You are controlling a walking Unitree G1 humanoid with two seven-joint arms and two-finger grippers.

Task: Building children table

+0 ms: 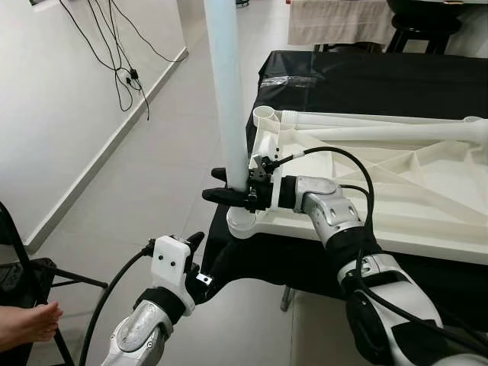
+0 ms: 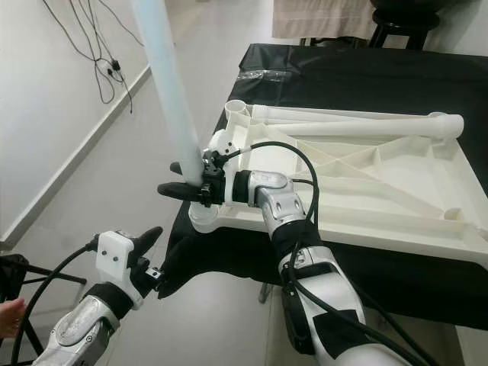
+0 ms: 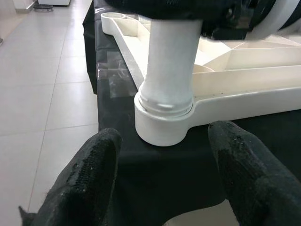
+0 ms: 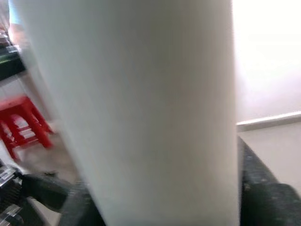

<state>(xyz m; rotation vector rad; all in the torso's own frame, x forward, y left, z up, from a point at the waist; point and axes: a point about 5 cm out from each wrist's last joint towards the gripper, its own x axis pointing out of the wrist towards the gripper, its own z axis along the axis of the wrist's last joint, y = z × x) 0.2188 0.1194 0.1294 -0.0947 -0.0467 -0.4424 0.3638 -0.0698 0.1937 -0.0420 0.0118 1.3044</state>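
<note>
A: Standing upright in the near-left corner socket (image 3: 162, 125) of the upturned white tabletop (image 1: 427, 206) is a pale table leg (image 1: 227, 91). The right gripper (image 1: 229, 187) is closed around it just above the socket, one black finger passing on each side of the tube.

B: Noted. And the left gripper (image 3: 162, 174)?

A: It is held lower and nearer the robot, in front of the edge of the table, with its fingers (image 3: 87, 179) spread apart and nothing between them. The socket is framed in the gap between them in the left wrist view, but no contact is seen.

B: Any writing recorded?

A: None can be read on the leg, the tabletop or the grippers.

B: What differs from view to view?

A: The seam where the leg meets the socket collar is shown in the left wrist view. The leg is shown very close and blurred in the right wrist view, with a red stool (image 4: 23, 122) behind it. From the head views are seen a black cloth (image 1: 343, 76) under the tabletop, two more white legs (image 2: 358, 122) lying across its far side, an open socket (image 1: 264, 114) at the far-left corner, cables (image 1: 114, 53) on the wall, and a person's bare foot (image 1: 30, 322) at the left edge.
</note>
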